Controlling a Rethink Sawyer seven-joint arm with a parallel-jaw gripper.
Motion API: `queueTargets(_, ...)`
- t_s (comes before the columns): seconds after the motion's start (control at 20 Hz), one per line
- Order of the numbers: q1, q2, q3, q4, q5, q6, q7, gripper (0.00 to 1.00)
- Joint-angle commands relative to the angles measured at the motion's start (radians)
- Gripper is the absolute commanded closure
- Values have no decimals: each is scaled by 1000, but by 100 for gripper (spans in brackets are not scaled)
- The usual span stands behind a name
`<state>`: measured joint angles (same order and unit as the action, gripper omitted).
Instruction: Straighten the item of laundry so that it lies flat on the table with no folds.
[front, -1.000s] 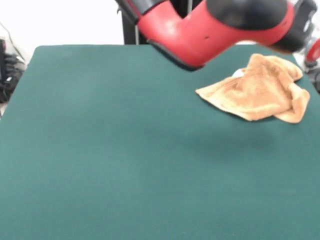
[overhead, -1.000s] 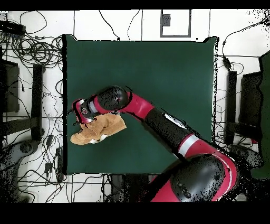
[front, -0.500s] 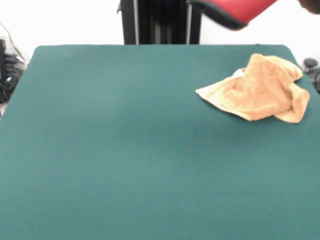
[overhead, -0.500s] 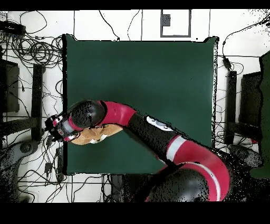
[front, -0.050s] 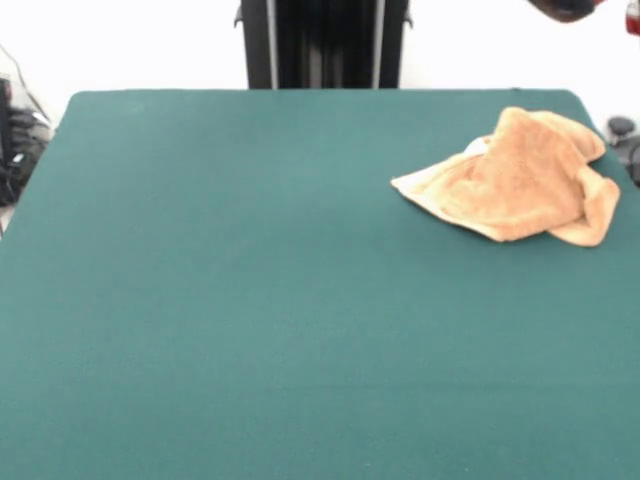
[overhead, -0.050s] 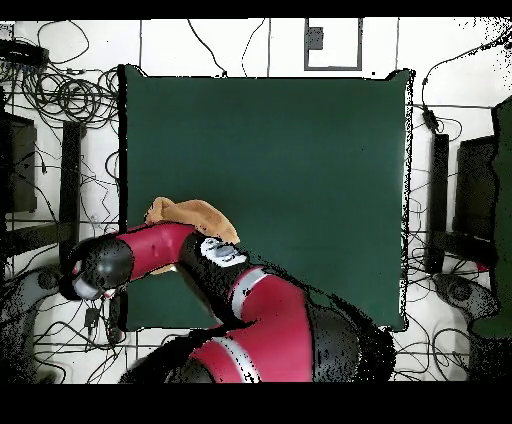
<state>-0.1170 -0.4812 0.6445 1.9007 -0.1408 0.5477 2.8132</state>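
Looking for labels, you find nothing readable. Your gripper (overhead, -0.050s: 82, 280) hangs beyond the counter's (front, -0.050s: 250, 300) edge — open or closed, you cannot tell — while the crumpled towel (front, -0.050s: 520, 178) lies near a counter corner.

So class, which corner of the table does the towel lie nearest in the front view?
The far right corner: the crumpled towel lies by the right edge of the table, towards the back; the other three corners have no cloth near them.

One towel (front, -0.050s: 520, 180), one table (front, -0.050s: 250, 300), one red arm (overhead, -0.050s: 200, 260).
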Motion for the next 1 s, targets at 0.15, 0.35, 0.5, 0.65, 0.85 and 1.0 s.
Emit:
queueTargets(0.15,236,91,-368,-135,-94,-107,195,0)
queueTargets(0.35,290,142,-444,-201,-84,-126,177,0)
queueTargets(0.5,322,155,-487,-239,-70,-108,164,0)
queueTargets(0.65,356,167,-537,-283,-65,-67,151,0)
queueTargets(0.85,442,185,-647,-370,-96,20,158,0)
queueTargets(1.0,531,222,-761,-457,-148,80,207,0)
